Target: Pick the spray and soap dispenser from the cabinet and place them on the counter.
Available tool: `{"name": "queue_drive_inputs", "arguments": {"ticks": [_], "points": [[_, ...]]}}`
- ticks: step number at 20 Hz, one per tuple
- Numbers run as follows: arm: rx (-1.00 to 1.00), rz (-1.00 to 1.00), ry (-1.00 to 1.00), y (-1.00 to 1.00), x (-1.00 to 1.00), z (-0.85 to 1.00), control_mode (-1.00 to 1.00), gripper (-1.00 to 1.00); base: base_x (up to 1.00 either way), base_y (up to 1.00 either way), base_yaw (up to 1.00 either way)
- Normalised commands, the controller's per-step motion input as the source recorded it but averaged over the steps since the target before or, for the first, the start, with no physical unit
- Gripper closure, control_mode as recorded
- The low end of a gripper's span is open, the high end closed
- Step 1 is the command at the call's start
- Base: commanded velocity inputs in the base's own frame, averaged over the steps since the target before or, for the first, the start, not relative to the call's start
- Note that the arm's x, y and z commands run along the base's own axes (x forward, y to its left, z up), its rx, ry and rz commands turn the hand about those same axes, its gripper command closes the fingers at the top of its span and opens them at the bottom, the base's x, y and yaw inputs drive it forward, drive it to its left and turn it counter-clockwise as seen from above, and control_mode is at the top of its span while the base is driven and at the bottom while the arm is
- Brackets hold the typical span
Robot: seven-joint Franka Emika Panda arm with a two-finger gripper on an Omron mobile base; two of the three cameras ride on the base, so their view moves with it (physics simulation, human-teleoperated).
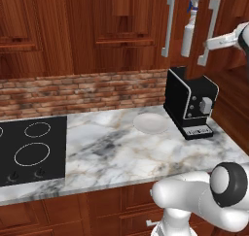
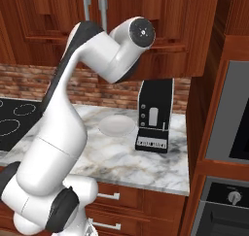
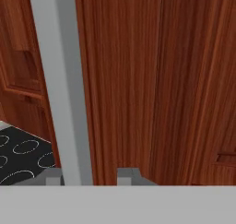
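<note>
Claw: the claw (image 3: 89,176) sits up high at the cabinet (image 1: 121,21), with one finger on each side of a long silver handle (image 3: 60,85). There are small gaps between the fingers and the bar, so the claw is a little open and is not squeezing anything.
Handle: it runs straight up and down on the dark red-brown door.
Spray: the spray (image 1: 189,28) stands upright up at the cabinet, between two silver handles. Its blue and white top is up.
Counter: the marble counter (image 1: 121,147) is down below, well apart from the spray.
On the counter: a black stove top (image 1: 31,150) on the left, a white plate (image 1: 151,122) in the middle, and a black coffee machine (image 1: 190,103) just beside the plate.
</note>
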Motion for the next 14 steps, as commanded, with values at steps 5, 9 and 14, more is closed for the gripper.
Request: {"name": "queue_drive_inputs", "arguments": {"ticks": [5, 9, 14], "points": [[0.00, 0.09, 0.00, -0.78, -0.32, -0.14, -1.00, 1.00, 0.00, 0.00, 0.00], [0.00, 0.08, 0.00, -0.72, -0.30, -0.15, -1.00, 1.00, 0.00, 0.00, 0.00], [0.00, 0.07, 0.00, -0.70, -0.29, -0.15, -1.00, 1.00, 0.00, 0.00, 0.00]]}}
